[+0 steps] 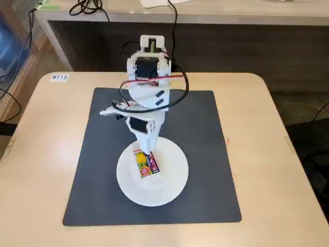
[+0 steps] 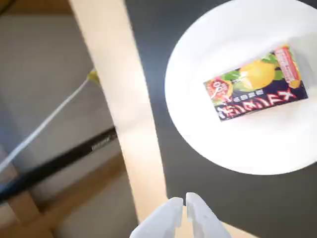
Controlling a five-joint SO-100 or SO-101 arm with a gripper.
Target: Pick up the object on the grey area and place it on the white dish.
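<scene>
Claw (image 2: 184, 206): two white fingertips seen at the bottom edge of the wrist view, tips nearly together with only a thin slit between; nothing is held. In the fixed view the tips are hidden under the arm's own body, so the state is read from the wrist view only.
Arm (image 1: 147, 92): white, reaching from the far side of the table toward the near side, bent down over the far rim of the dish.
Object (image 1: 146, 163): yellow packet with red print and a round red mark, lying flat on the dish, just left of the dish's centre in the fixed view; also seen in the wrist view (image 2: 256, 83), lying free on the plate, well apart from the fingertips.
White dish (image 1: 172, 177): round, plain, set on the near half of the grey area; shown at upper right in the wrist view (image 2: 208, 134).
Grey area (image 1: 205, 154): dark square mat, centred on the tabletop.
Tabletop (image 1: 41, 154): light wood, bare around the mat.
Label (image 1: 59, 77): small white tag marked at the far left corner of the table.
Cables (image 1: 172, 87): black and red wires looped around the arm.
</scene>
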